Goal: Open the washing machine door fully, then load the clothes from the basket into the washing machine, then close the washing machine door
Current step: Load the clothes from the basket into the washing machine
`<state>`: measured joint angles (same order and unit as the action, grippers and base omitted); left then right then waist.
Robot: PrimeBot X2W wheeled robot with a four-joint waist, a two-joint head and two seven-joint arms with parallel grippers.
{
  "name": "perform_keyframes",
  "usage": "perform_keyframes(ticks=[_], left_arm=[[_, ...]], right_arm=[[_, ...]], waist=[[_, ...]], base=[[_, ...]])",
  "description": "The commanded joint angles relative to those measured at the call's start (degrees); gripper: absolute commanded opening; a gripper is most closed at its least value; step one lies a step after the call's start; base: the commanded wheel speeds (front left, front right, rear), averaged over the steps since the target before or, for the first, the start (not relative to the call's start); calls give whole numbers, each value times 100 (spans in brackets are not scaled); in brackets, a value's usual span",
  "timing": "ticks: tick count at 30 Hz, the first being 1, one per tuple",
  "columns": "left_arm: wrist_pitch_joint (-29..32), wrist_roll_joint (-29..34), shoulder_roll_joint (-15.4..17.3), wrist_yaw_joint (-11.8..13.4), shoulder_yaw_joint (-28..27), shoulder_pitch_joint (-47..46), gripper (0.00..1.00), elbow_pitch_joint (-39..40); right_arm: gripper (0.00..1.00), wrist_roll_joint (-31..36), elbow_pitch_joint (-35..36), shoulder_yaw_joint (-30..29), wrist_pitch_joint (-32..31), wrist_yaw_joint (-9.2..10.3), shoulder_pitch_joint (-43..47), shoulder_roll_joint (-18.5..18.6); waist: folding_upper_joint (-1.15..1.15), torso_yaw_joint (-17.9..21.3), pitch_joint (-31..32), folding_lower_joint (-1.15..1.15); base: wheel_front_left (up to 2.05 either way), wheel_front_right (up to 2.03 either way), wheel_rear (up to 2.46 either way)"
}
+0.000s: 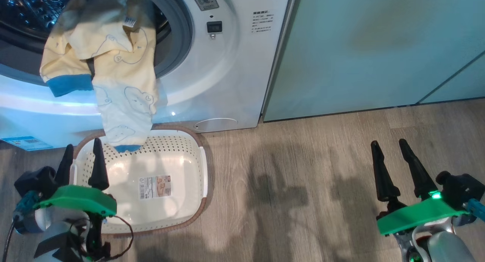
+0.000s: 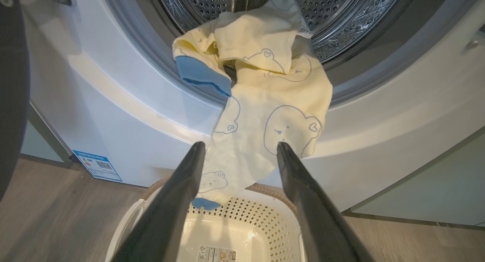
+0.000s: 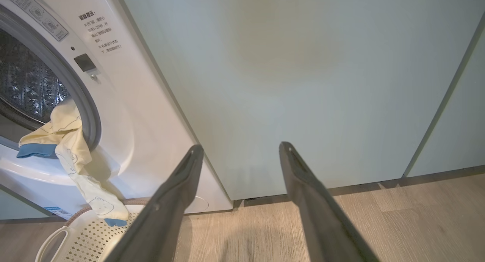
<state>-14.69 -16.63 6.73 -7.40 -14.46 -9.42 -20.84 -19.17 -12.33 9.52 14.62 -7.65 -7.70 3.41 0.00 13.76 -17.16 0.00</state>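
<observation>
Out in front of the washing machine [image 1: 227, 83], low over the wood-look floor [image 1: 303, 178], the robot's two pincers point their dark fingers toward the machine. The right gripper [image 1: 388, 141] is well off to the machine's right, facing the pale teal cabinet [image 1: 379, 46] that stands against the machine's side. Its fingers are spread wide and hold nothing. The left gripper [image 1: 83, 144] sits before the machine's round opening, also spread wide and empty, its tips over the left edge of the basket [image 1: 174, 144].

That cream basket stands on the floor right at the foot of the machine, below the opening, with a printed label [image 1: 155, 186] on its bottom.

Just beyond, the clothes [image 1: 121, 83] are draped over the machine's lip, half in and half out. They are pale yellow with blue cuffs and outlined bear faces. One long piece hangs down the machine's white front, and its blue end reaches the basket's far rim; I cannot tell whether it touches. A shorter blue-cuffed part lies across the grey rubber ring [image 1: 182, 30], and the rest is bunched inside the mouth, against the shiny steel drum [image 2: 341, 15].

Low on the machine's front, at its left, is a small blue sticker [image 1: 26, 142]. Past that side stands the washing machine door [image 2: 11, 83], seen as a dark edge swung clear of the uncovered opening.
</observation>
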Motion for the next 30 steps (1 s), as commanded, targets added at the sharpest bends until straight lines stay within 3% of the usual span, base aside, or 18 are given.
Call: perform_keyframes(ticks=[1,9,18,30], left_arm=[[-30,80,101,3,-189,20,100,160],[-30,232,123,-7,292,-151,100,-189],[-30,496,91,-8,863,-971,100,-1221],[-30,486,88,171,839,-2397,100,-2646]], right_arm=[[100,-28,172,74,38,16,-67,30],[100,-25,182,95,38,16,-81,30],[100,-27,224,139,38,16,-169,39],[100,0,302,151,38,16,-339,3]], waist=[[0,-6,14,0],[0,-3,-7,0],[0,182,-273,0],[0,403,-865,0]], base=[[0,0,0],[0,0,0],[0,0,0],[0,0,0]])
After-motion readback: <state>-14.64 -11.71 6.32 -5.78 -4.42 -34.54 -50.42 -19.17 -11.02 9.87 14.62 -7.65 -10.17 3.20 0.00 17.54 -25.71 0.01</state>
